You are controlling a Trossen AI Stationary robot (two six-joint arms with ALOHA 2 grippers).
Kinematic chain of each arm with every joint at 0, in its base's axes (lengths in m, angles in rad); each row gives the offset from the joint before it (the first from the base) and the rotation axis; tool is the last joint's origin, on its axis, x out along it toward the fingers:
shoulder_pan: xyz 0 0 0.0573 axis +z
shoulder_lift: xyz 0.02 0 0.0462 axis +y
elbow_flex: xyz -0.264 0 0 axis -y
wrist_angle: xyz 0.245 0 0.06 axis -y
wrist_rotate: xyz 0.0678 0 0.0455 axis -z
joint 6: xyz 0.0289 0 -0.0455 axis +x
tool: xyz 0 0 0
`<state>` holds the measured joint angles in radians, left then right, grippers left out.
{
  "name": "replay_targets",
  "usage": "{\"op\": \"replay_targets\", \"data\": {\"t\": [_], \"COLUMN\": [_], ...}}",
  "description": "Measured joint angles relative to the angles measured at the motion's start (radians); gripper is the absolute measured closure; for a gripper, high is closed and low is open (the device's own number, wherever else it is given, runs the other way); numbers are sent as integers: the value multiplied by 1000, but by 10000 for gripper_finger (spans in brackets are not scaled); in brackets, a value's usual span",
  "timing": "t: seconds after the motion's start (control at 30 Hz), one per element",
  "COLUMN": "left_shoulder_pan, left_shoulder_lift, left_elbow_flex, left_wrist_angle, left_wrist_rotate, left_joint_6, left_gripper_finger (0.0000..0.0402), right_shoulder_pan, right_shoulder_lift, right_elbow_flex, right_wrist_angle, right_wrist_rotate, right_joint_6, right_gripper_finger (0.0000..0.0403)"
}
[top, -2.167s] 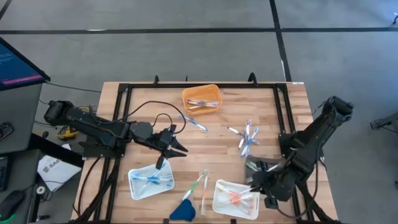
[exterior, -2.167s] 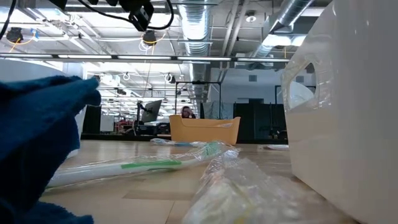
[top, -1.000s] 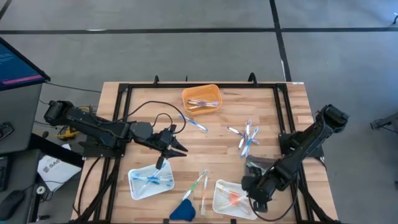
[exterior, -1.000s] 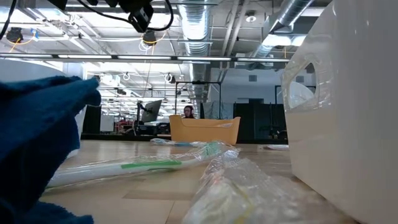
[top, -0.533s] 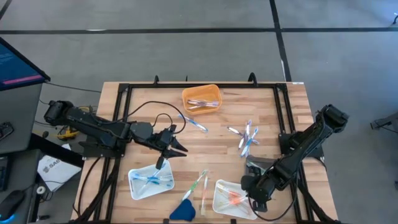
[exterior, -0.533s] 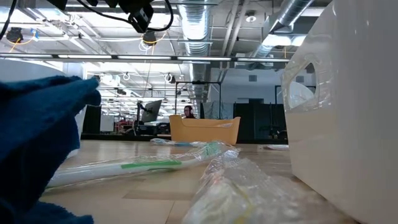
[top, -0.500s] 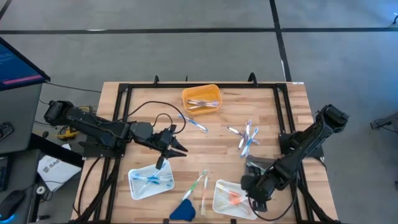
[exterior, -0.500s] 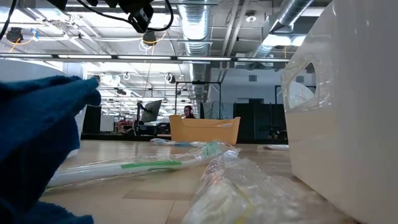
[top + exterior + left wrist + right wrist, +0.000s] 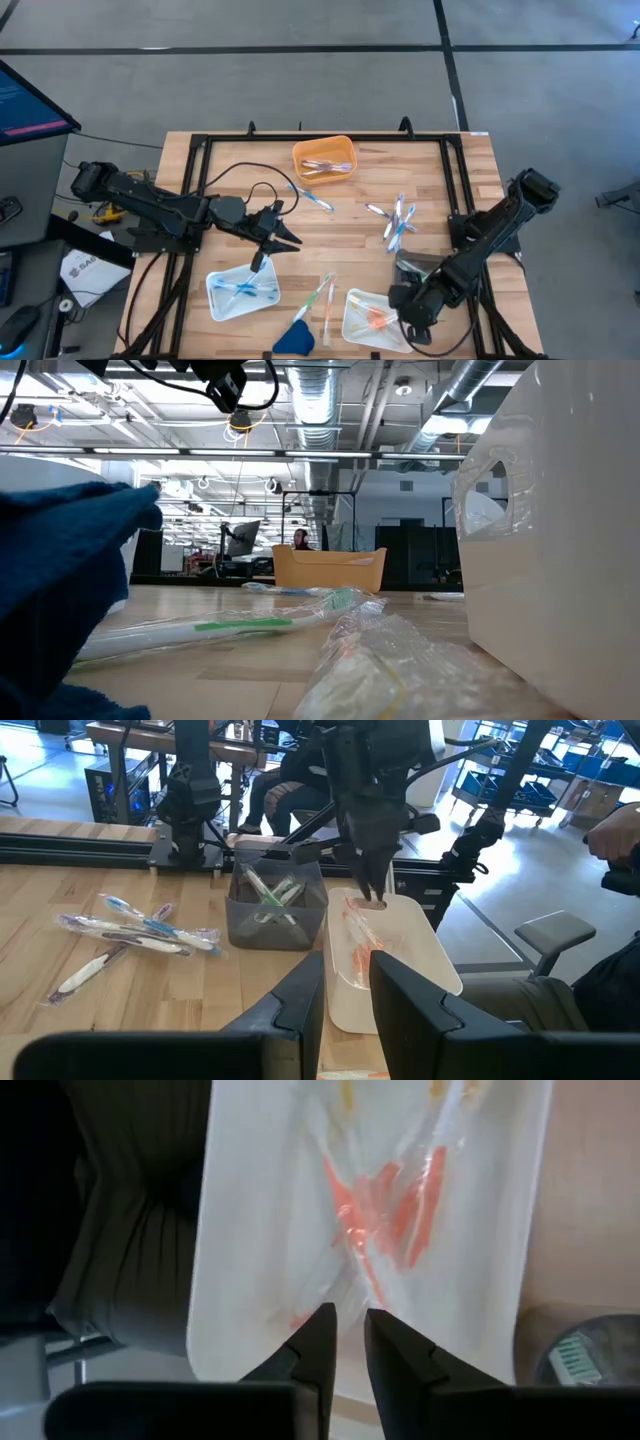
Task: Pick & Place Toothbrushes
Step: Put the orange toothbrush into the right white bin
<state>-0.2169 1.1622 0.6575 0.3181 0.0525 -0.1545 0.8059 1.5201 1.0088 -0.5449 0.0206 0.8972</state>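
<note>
Wooden counter (image 9: 340, 235) with a black frame. Left arm reaches in from the left side; left tool (image 9: 290, 240) hangs above bare wood mid-counter, fingers (image 9: 300, 995) a narrow gap apart, nothing between them. Right arm bends down at the right front; right tool (image 9: 405, 318) sits over the white tray (image 9: 352, 322), fingers (image 9: 318, 1342) nearly together with a slim gap, tips just above the orange toothbrushes (image 9: 385, 1215) lying in that tray; can't tell if it touches them, nothing visibly gripped. Three trays: orange tray (image 9: 323, 157) at the back with a few brushes, white tray (image 9: 240, 292) front left with blue toothbrushes (image 9: 243, 288), white tray front right. Loose toothbrushes (image 9: 398, 222) clustered right of centre, a green toothbrush (image 9: 316, 295) between the front trays, beside a dark-blue cloth (image 9: 294, 338).
</note>
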Motion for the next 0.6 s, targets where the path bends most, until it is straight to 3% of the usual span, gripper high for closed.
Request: {"op": "replay_targets", "data": {"t": [0.33, 0.6], "left_shoulder_pan": [-2, -8], "left_shoulder_lift": [0, 0], "left_elbow_flex": [0, 0], "left_wrist_angle": [0, -2], "left_wrist_rotate": [0, 3], "left_joint_6": [-4, -7], "left_gripper_finger": [325, 325], "right_shoulder_pan": [4, 1], "right_shoulder_lift": [20, 143], "right_elbow_flex": [1, 0], "right_wrist_angle": [3, -59], "right_wrist_rotate": [33, -2], "right_joint_6": [4, -2], "right_gripper_finger": [399, 392]}}
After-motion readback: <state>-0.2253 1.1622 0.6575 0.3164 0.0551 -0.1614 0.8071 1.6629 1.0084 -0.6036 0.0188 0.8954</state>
